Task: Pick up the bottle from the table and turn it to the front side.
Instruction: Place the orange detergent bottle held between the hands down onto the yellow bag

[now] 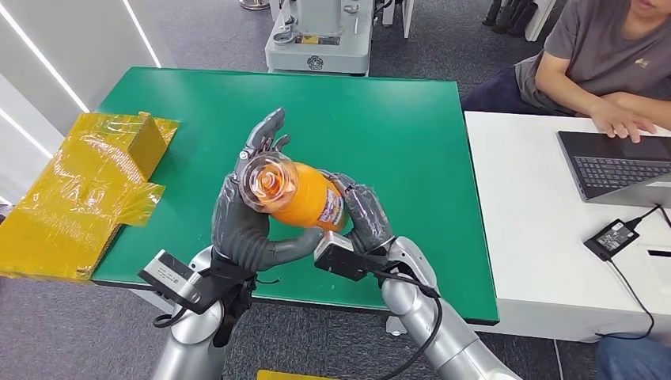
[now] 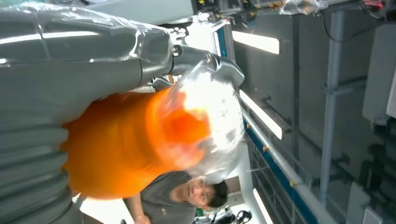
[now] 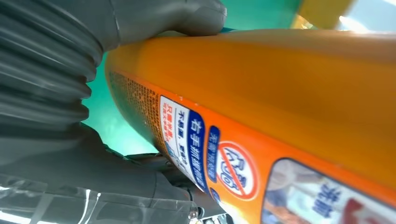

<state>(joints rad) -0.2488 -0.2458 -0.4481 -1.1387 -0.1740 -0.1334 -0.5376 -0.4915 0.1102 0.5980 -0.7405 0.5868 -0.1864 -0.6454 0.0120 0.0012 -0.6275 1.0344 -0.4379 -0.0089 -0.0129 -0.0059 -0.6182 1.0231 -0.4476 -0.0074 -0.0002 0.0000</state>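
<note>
The bottle (image 1: 297,194) is being held tilted, clear of the green desk (image 1: 396,119), near its front edge. It is being gripped by the left hand (image 1: 249,214), fingers curled around the clear end, and by the right hand (image 1: 365,215), wrapped on the labelled end. Risk judged: the smooth bottle may be dropped if one hand is loosened mid-turn, or over-rotated past the front label.

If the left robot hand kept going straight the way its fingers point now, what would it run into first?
Probably nothing soon. The left robot hand, holding the orange bottle, points away from the robot across the green table, which looks bare along that line. Beyond the far edge stands a grey machine, though depth is unclear.
</note>
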